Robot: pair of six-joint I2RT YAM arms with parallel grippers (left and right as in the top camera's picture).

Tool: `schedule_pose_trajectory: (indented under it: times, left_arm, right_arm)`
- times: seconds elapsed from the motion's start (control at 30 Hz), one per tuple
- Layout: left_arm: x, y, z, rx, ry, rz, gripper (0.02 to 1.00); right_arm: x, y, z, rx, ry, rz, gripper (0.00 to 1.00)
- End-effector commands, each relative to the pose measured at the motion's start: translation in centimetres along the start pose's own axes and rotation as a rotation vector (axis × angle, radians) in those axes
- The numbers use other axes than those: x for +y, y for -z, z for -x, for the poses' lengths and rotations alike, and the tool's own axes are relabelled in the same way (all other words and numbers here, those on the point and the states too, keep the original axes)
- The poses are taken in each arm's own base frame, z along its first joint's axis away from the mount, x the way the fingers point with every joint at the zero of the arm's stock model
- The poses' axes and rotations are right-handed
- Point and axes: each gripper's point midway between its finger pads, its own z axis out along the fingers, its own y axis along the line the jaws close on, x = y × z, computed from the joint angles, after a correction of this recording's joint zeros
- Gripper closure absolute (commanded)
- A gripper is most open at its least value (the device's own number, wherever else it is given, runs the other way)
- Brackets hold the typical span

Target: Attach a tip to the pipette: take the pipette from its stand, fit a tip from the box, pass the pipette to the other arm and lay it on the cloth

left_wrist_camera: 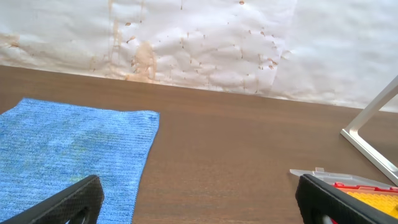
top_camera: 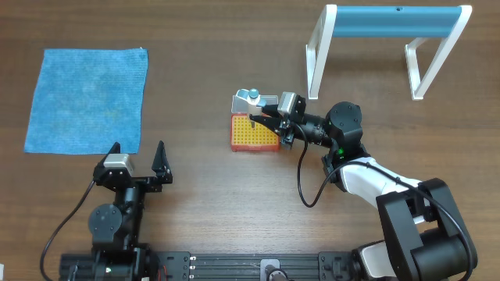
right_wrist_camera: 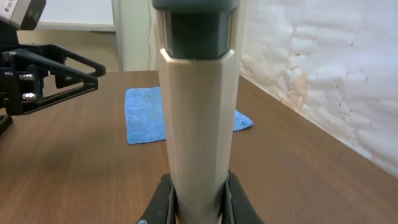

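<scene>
Top view shows the right gripper grasping a white plastic pipette above the orange tip box at centre, likely the tip-fitting step; the left gripper is open and empty at nine o'clock.

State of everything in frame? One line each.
right gripper, shut on pipette
pipette, held at the tip box; tip fitted or not, cannot tell
tip box, open
left gripper, open, holding nothing
cloth, flat, nothing on it
stand, empty
</scene>
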Motion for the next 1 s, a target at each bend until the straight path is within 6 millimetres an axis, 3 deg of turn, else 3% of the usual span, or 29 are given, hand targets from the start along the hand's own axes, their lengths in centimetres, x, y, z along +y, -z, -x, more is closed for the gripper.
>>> schedule_pose_trajectory:
  times: [0.03,0.5,1.0]
  left_arm:
    - [0.1,0.0,-0.1,0.001,-0.014,0.008,0.018]
    - [0.1,0.0,-0.1,0.001,-0.014,0.008,0.018]
    - [0.1,0.0,-0.1,0.001,-0.014,0.008,0.018]
  right_arm:
    - [-0.3,0.3,1.5,-0.025,-0.006,-0.014,0.925]
    - [-1.6,0.9,5.7,-0.039,-0.005,-0.036,0.925]
    - [-3.0,0.2,13.6,-0.053,0.01,0.001,0.923]
